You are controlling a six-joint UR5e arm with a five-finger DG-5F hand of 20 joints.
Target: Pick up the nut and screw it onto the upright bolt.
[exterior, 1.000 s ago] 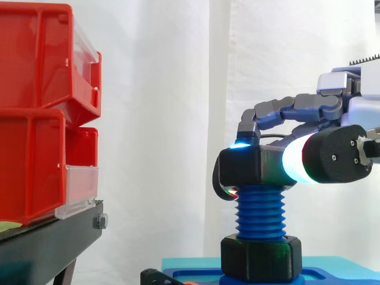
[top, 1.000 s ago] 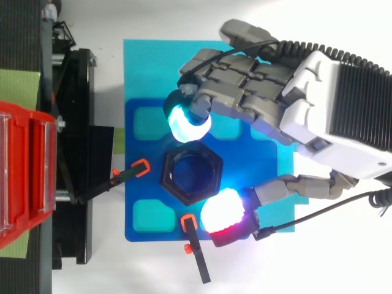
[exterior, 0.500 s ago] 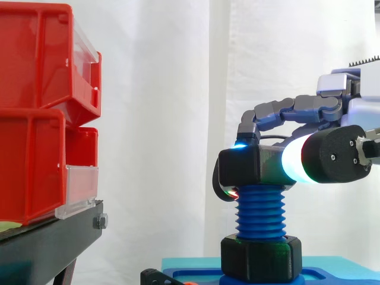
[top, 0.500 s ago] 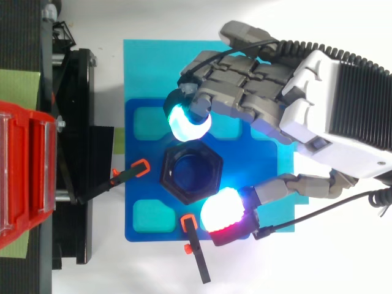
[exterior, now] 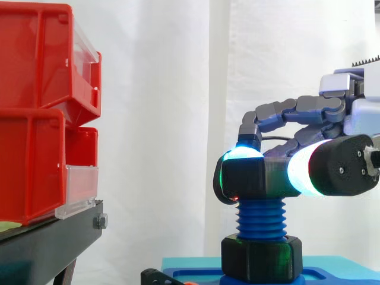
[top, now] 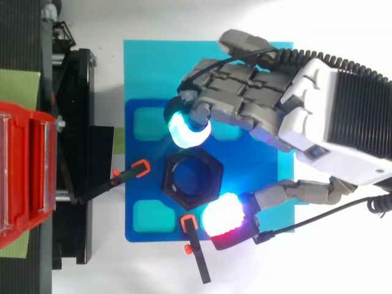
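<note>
- Nearest the side camera, the hand is seen coming in from the right. Its thick thumb lies level, and the thumb's white-glowing pad is pressed to the near side of the black hexagonal nut.
- The nut is gripped between that thumb and the curled fingers. From above, the red-and-white thumb pad and a cyan finger pad are seen on opposite sides of it.
- The nut is seated on the top end of the blue threaded bolt, directly under the fingertips. Several turns of bare thread are left showing below it.
- The upright bolt rises out of a black hexagonal base below the hand.
- That base stands in a dark blue tray, which is laid on a cyan mat on the surface.
- Two black clamps with orange tips lie at the tray's edge, beyond the fingertips.
- Well ahead of the fingertips, stacked red plastic bins are carried on a black stand.
- Behind the hand, a white curtain is hung.
</note>
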